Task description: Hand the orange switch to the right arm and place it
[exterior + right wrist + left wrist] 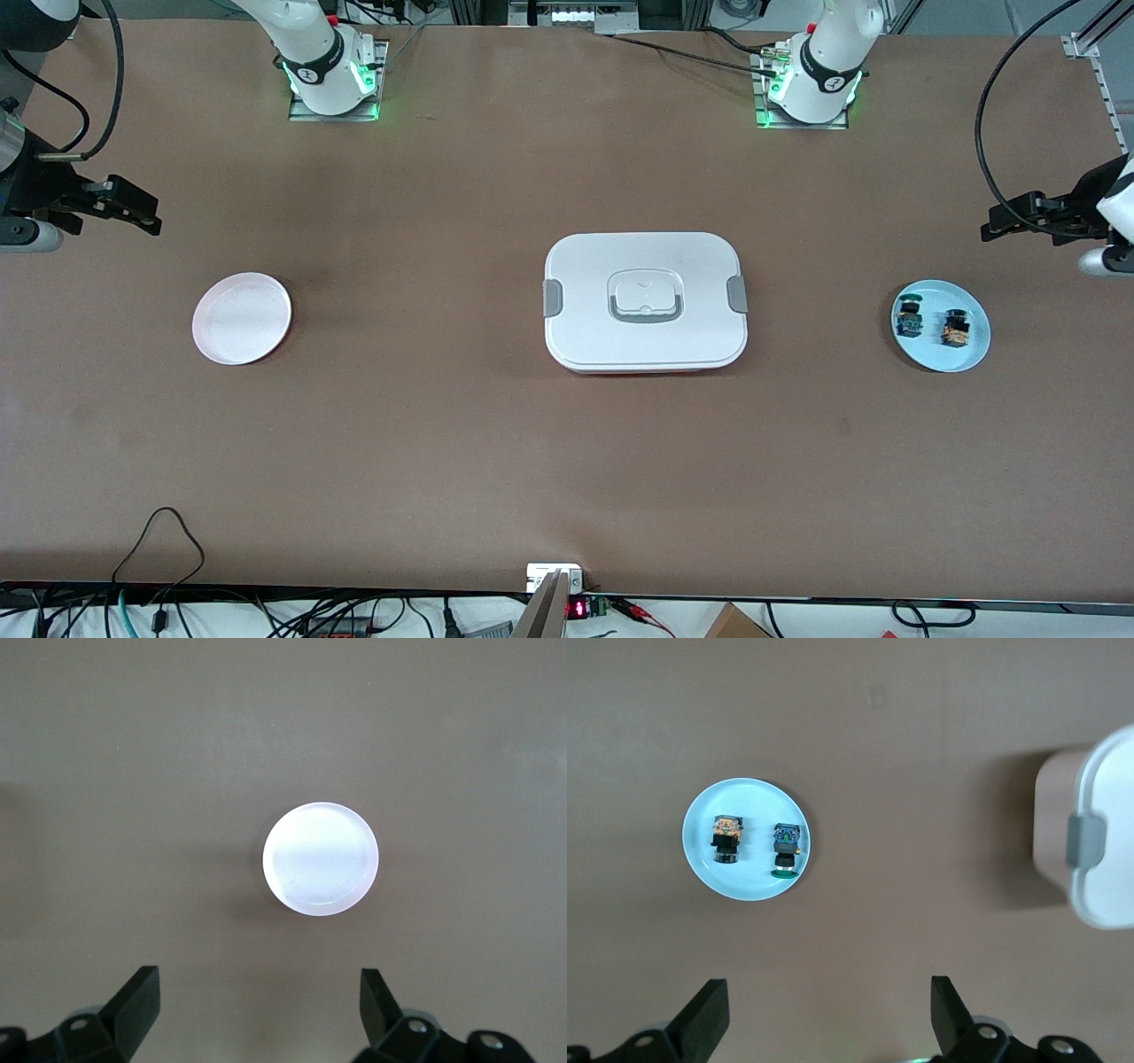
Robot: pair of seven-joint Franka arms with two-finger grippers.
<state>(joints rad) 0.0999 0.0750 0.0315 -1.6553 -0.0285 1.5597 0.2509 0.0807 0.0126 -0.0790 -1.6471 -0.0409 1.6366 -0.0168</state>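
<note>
Orange switch (955,329) lay on blue plate (970,359); left claw (997,228) and right claw (146,219) hung open, empty, above tabletop (443,425).

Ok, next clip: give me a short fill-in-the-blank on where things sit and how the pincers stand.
1. The orange switch lies on the ____ plate.
2. Beside it on that plate lies a second switch with blue and ____ parts.
3. The pink plate holds ____.
4. Both the left pincer and the right pincer are ____.

Missing words: blue; green; nothing; open
</note>
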